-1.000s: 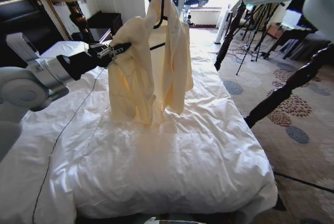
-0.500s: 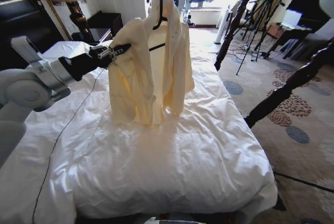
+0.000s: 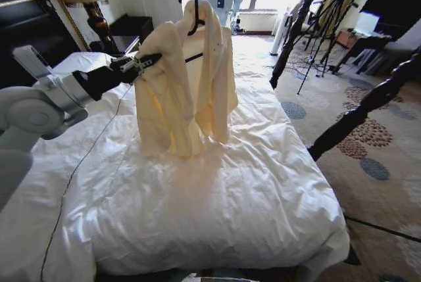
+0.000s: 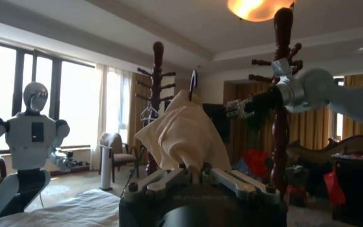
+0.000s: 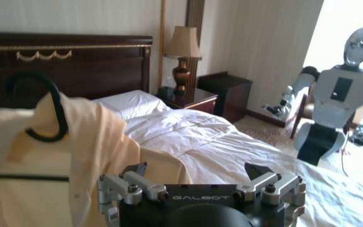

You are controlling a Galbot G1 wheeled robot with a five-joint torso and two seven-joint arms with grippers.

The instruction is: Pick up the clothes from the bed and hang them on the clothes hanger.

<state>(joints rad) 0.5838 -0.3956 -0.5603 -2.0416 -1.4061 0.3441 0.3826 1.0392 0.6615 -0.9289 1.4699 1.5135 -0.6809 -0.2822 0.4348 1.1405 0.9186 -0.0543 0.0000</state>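
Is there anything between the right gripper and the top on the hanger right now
Nothing visible. In the right wrist view the right gripper sits open with only open air between its fingers and the cream top draped on the dark hanger. The left gripper pinches the top's shoulder from the opposite side, above the bed.

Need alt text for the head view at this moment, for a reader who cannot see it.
A pale yellow top hangs on a dark hanger above a bed with a white duvet, its hem resting on the covers. The left gripper reaches in from the left, its jaws shut on the top's shoulder.
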